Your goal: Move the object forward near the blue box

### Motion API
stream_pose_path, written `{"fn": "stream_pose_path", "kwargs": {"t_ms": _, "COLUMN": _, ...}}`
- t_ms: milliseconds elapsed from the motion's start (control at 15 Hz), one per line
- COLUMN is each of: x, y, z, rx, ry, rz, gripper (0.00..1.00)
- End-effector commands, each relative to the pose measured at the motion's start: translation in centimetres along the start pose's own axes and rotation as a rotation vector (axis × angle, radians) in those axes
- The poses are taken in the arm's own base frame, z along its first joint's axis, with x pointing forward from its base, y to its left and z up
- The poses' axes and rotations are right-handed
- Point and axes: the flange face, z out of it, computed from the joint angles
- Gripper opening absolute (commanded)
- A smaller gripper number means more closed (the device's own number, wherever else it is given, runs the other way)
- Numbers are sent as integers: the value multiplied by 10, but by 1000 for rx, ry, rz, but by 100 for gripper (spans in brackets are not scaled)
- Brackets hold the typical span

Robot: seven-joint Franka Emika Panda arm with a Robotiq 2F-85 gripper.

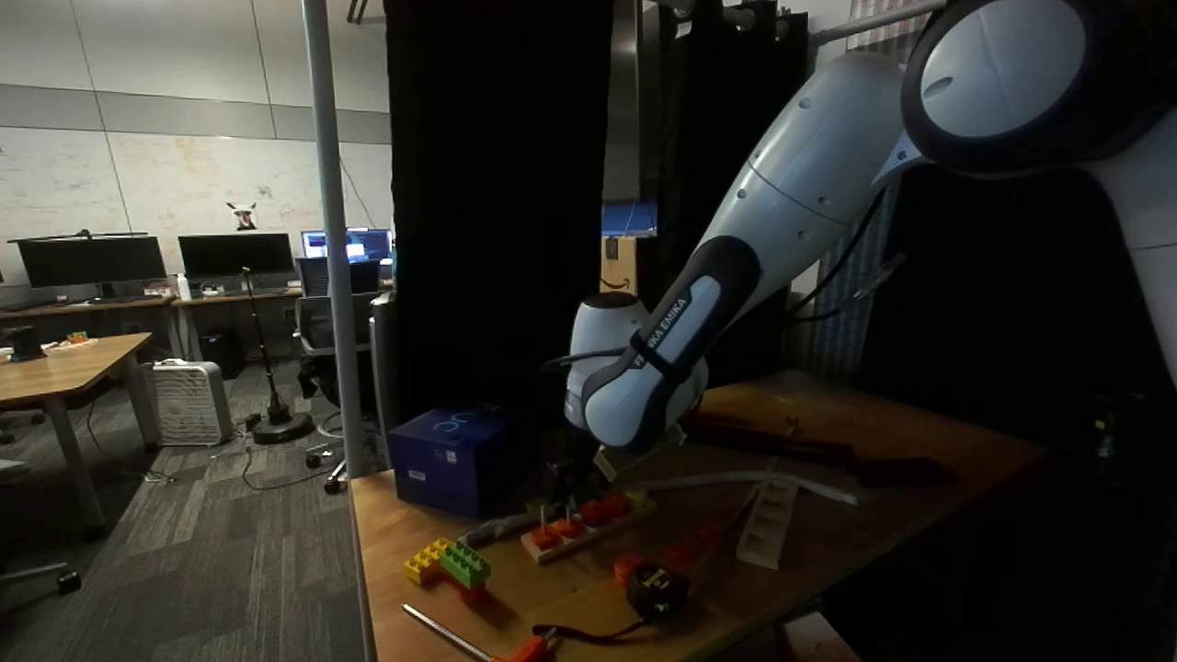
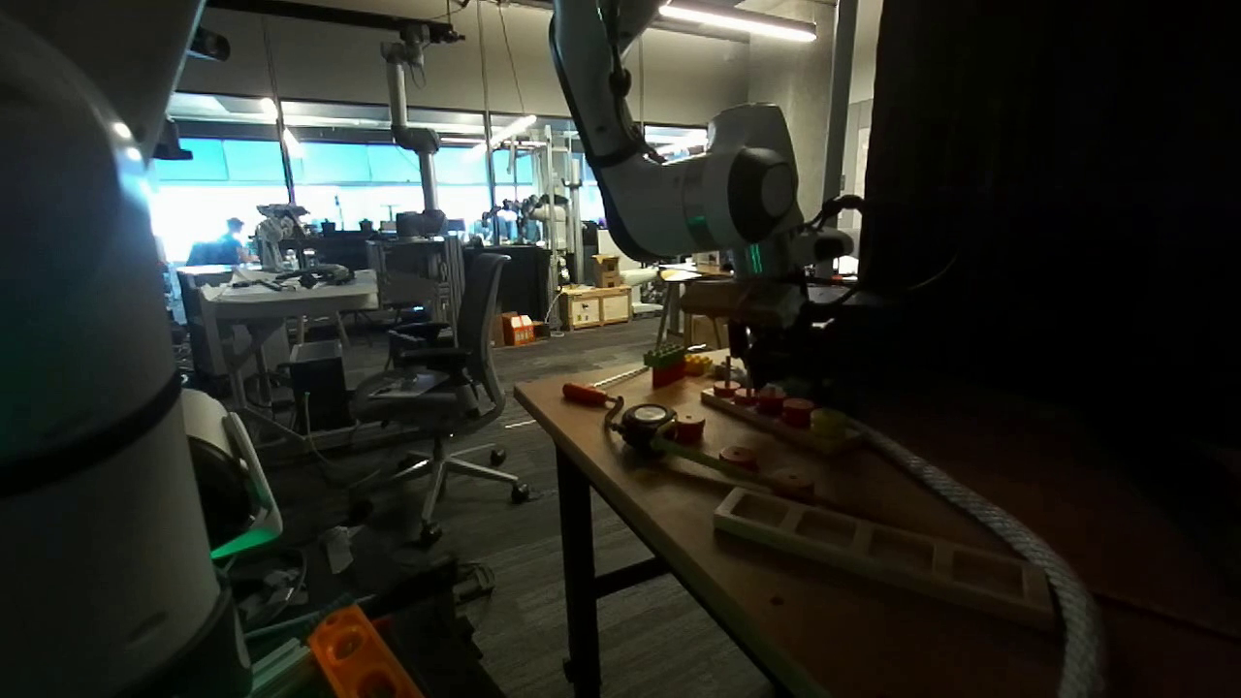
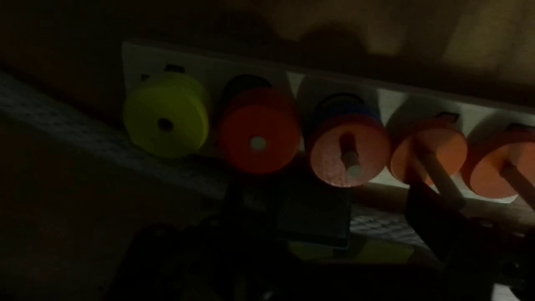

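Had the black gripper [image 3: 326, 198] spread, seemingly unloaded, over or around a dark, square-faced block [image 3: 313, 219], likely the object; reckoned undone both grasp and move toward the dark-blue, cube-shaped box [image 1: 446, 464] on the wooden table [image 1: 391, 533].

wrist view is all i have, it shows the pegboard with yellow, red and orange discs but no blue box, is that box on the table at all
Observer: Yes, in an exterior view the blue box stands on the wooden table, near its edge.
Operator: anything close to it i should know about
Observer: Yellow, green and red toy bricks lie nearer that camera than the box.
Operator: any tools out of my sight
Observer: In both exterior views, a black tape measure rests beside a loose red disc.
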Motion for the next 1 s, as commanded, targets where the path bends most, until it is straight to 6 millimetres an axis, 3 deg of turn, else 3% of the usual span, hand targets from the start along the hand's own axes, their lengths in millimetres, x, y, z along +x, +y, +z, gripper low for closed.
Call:
{"fn": "stream_pose_path", "kwargs": {"t_ms": 0, "x": 7, "y": -3, "z": -9, "rx": 8, "ry": 35, "rz": 12, "gripper": 100}}
{"fn": "stream_pose_path", "kwargs": {"t_ms": 933, "x": 16, "y": 9, "z": -2, "rx": 9, "ry": 50, "rz": 45, "gripper": 100}}
